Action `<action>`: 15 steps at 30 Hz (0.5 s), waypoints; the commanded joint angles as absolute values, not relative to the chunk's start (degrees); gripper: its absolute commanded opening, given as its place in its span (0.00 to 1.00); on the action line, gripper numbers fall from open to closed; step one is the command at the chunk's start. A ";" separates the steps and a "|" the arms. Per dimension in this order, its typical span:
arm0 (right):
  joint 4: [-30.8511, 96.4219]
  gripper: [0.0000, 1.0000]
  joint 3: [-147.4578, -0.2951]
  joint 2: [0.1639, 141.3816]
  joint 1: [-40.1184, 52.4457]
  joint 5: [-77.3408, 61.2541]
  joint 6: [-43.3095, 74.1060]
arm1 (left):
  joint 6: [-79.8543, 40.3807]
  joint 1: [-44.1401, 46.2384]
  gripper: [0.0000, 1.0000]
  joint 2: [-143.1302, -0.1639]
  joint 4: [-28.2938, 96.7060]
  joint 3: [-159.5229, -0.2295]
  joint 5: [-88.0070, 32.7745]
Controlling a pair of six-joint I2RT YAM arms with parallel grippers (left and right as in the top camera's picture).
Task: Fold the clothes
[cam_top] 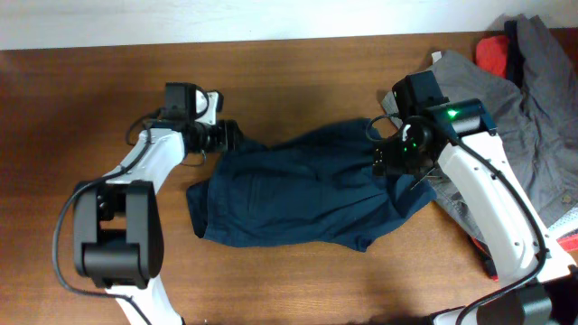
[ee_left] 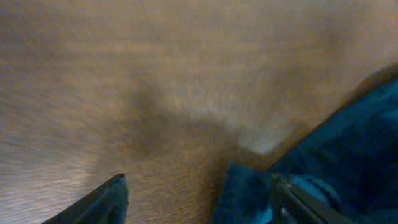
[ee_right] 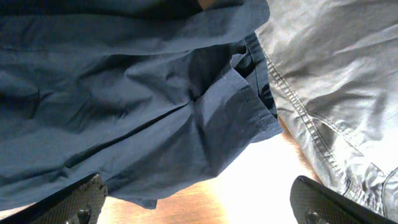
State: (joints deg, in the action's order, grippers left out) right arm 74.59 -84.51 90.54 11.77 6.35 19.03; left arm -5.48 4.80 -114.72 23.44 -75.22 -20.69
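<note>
**Ana:** Start at the claws. What have they got?

**Ben:** Nothing. The left claw is spread wide. Its wrist view is blurred, but a lip of the navy shorts lies between its fingers, close against one of them. The right claw is also released and hangs over the other end of the shorts, above a stitched edge band.

**Ana:** And the shorts themselves?

**Ben:** They're spread across the middle of the bench, rumpled. The left claw is at their upper-left edge and the right claw is over their right end. That end touches the grey garment, which is part of a pile with a red piece at the back.

**Ana:** So how should the grab go?

**Ben:** I'd move the left claw further over the cloth before it clenches, because a bare lip would probably slip out. The right claw should come down on the navy band alone, clear of the grey seam, or it could drag both garments. After that, I'd have both claws lift level and together so the fold lands straight.
</note>
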 commanded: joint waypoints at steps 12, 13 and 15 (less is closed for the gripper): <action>73.89 0.99 -84.53 89.76 11.49 6.52 18.70 | -1.65 5.82 0.00 -113.86 29.39 -78.48 -23.16; 72.99 0.99 -84.53 89.86 11.49 6.70 18.28 | -1.65 5.50 0.00 -112.97 30.48 -79.02 -23.16; 69.10 0.99 -84.53 90.76 11.49 6.66 14.52 | -2.37 4.54 0.00 -108.73 35.57 -80.53 -23.11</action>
State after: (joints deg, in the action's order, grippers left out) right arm 72.18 -84.51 90.54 11.77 6.37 18.37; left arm -2.39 6.22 -115.28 31.38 -77.45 -22.57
